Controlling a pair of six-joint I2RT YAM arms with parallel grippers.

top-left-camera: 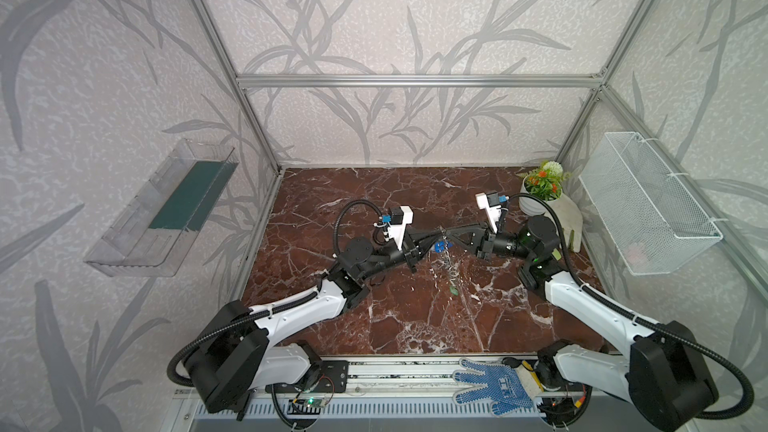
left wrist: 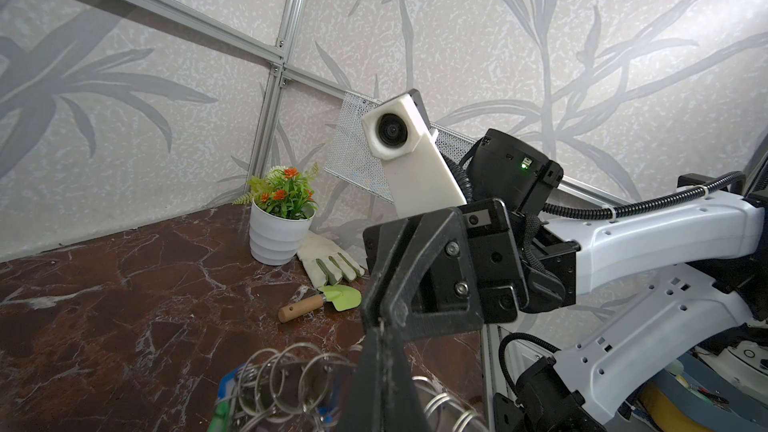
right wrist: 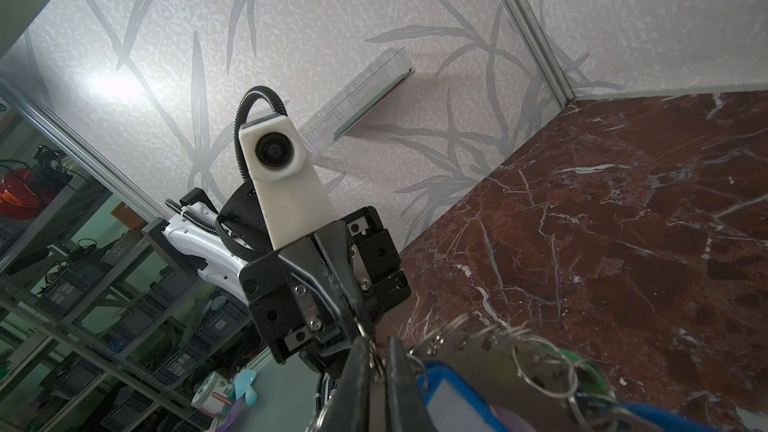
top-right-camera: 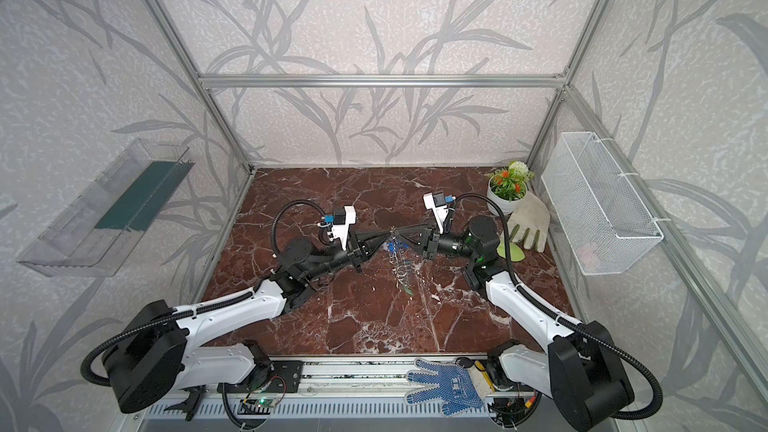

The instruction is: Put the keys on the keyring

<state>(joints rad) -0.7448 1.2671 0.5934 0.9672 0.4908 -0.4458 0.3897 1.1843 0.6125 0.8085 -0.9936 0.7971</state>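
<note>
1. table [top-left-camera: 374,326] — marble, mostly bare. The only clutter (plant pot [left wrist: 278,238], glove [top-right-camera: 528,222], trowel [left wrist: 343,297]) sits in the far right corner behind the right arm, well apart from the work. There is open room toward the near edge and on the left side.
2. left gripper [top-left-camera: 437,237] and right gripper [top-left-camera: 454,236] meet tip to tip mid-table, raised off the surface and pointing at each other. Neither is nearer, as both are at the thing.
3. keyring [top-left-camera: 449,261] hangs straight below the meeting tips. In both top views its long axis runs down toward the near edge (cannot tell if its low end touches the marble).
4. Left jaws are together, clamped on the keyring's top rim. Right jaws are closed too, pinching a wire ring just beside them (which ring, cannot tell).
5. blue-tagged key [top-left-camera: 439,247] is just under the left tips, and the green tag [top-left-camera: 455,290] is at the lowest end.
6. Judgement — the next move turns on that shared pinch point, and pulling apart sideways looks unobstructed.
</note>
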